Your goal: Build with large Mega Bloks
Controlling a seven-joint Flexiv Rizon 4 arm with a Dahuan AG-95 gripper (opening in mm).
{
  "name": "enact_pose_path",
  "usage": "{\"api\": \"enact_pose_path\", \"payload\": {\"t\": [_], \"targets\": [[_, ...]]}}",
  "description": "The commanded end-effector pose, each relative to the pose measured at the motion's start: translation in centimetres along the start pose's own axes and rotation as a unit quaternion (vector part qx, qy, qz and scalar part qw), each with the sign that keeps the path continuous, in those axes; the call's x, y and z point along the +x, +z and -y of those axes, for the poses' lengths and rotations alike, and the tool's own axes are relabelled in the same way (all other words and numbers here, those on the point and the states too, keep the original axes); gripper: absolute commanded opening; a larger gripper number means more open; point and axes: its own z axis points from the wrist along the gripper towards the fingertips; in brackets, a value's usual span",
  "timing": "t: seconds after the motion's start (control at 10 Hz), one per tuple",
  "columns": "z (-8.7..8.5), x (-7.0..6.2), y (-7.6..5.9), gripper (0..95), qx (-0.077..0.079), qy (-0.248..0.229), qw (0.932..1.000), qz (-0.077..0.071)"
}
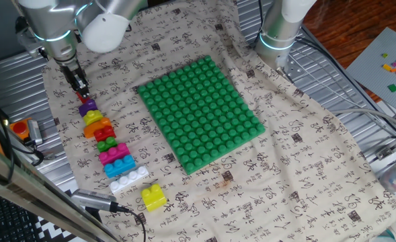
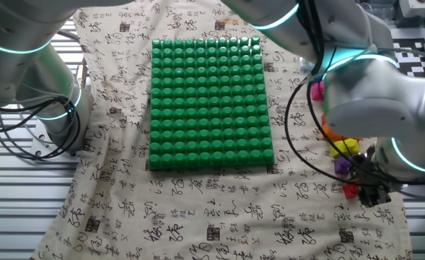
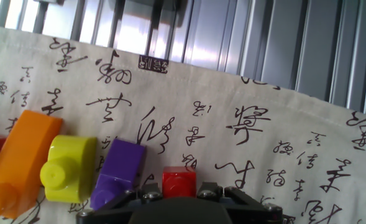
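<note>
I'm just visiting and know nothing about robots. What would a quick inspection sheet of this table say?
Surface: cloth printed with calligraphy, over a ribbed metal table.
Job's things: row of bricks left of the baseplate; red brick at the row's far end; yellow brick apart, nearest the camera.
Clutter: green baseplate mid-cloth; grey plate with tiny bricks off the cloth.
Grippers: gripper down at the red brick; grip cannot be told.
Cables: several at the table's edges.
Surroundings: second arm's base behind the baseplate.
</note>
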Motion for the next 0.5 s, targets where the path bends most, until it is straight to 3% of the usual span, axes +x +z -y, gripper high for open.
{"api": "enact_pose_path", "payload": {"t": [0.1,0.2,0.5], "targets": [[-0.01,0.0,0.06,19.0,0.001,-0.001,1.0,0.0],[-0.01,0.01,0.07,0.0,0.002,0.0,1.0,0.001],[-0.01,0.01,0.05,0.0,0.003,-0.002,1.0,0.001]]}}
